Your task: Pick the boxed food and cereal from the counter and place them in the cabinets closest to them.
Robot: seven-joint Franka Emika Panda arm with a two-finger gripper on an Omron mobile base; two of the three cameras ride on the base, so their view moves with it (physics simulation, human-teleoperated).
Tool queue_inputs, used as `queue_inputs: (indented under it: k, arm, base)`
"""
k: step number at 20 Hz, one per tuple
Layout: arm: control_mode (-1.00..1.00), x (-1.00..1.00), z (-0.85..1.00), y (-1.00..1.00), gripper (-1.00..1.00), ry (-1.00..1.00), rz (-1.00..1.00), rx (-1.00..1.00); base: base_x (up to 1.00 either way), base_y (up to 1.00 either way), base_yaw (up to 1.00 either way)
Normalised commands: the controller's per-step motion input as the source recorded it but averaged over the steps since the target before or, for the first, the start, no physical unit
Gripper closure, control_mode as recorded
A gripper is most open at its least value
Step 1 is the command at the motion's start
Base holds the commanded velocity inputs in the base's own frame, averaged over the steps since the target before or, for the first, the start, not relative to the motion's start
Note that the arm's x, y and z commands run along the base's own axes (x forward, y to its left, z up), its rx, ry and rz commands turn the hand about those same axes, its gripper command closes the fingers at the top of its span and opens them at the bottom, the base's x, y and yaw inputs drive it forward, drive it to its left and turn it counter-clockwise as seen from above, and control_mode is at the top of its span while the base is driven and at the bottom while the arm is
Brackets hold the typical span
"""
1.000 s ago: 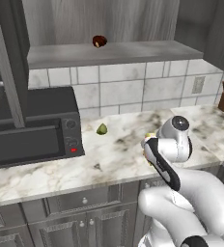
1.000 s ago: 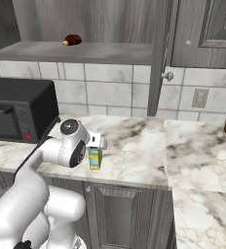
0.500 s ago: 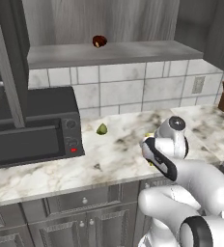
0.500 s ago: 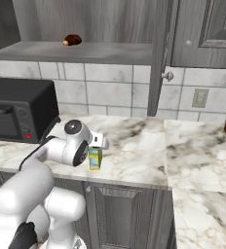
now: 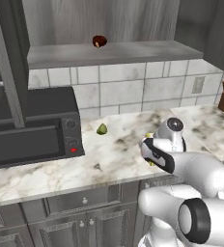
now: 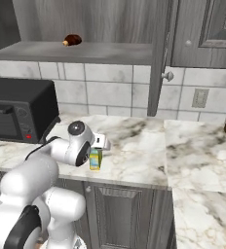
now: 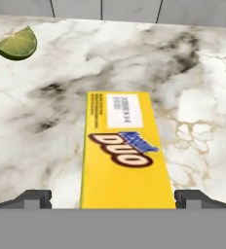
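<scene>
Cereal [image 7: 127, 158]: tall yellow-orange carton, standing upright on the counter [image 7: 47, 126] near its front edge, seen in the right base view [image 6: 96, 159] tucked just under the hand. Judged light and stiff but thin-walled, so likely to dent or bow under a hard squeeze; printed faces probably slick, and, being narrow at the base, probably easy to tip with a sideways nudge. Best taken across the two broad faces, a little below the top edge, with the pads flat on the card. Long axis vertical; narrow top face with the blue-and-brown lettering turned toward the hand camera, white label panel at the far end in that view. Gripper [image 7: 113, 198] spread fully wide and holding nothing, one dark fingertip showing on each side of the box, apart from it rather than touching. Farther out on the marble, a green lime wedge [image 7: 16, 44] well apart to one side, black microwave [image 5: 32, 130] beyond that, and open cabinets [image 6: 81, 51] overhead.
</scene>
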Motion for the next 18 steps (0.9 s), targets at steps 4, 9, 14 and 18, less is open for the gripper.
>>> queue_inputs:
  k: [4, 9, 14, 18]
  arm:
    - [-1.00, 0.10, -0.21, 0.00, -1.00, -0.02, 0.00, 0.00]
    - [-1.00, 0.03, -0.10, 0.00, 1.00, -0.02, 0.00, 0.00]
    - [-1.00, 0.00, 0.00, 0.00, 1.00, 0.00, 0.00, 0.00]
    - [-1.00, 0.00, 0.12, 0.00, 1.00, -0.02, 0.00, 0.01]
  base:
    - [0.00, 0.00, 0.00]
    - [0.00, 0.00, 0.00]
    - [0.00, 0.00, 0.00]
    - [0.00, 0.00, 0.00]
